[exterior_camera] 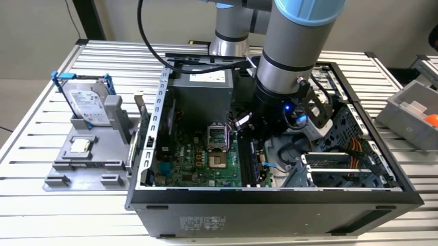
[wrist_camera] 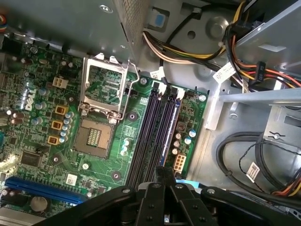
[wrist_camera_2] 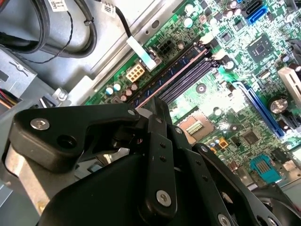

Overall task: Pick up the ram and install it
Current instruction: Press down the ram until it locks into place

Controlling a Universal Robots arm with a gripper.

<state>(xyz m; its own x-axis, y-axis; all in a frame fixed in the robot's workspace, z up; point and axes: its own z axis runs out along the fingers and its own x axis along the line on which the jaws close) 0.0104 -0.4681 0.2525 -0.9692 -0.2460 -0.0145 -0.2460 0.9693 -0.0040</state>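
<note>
Because the ram point(wrist_camera: 170, 123) already sits upright in its motherboard slot point(wrist_camera: 155, 127), the gripper point(wrist_camera: 163, 176) hovers just above, fingers drawn together, gripping nothing I can see.

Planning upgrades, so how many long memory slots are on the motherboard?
4 slots, side by side beside the processor socket: the one farthest from it holds the ram, three look empty. Their near ends are in view.
</note>
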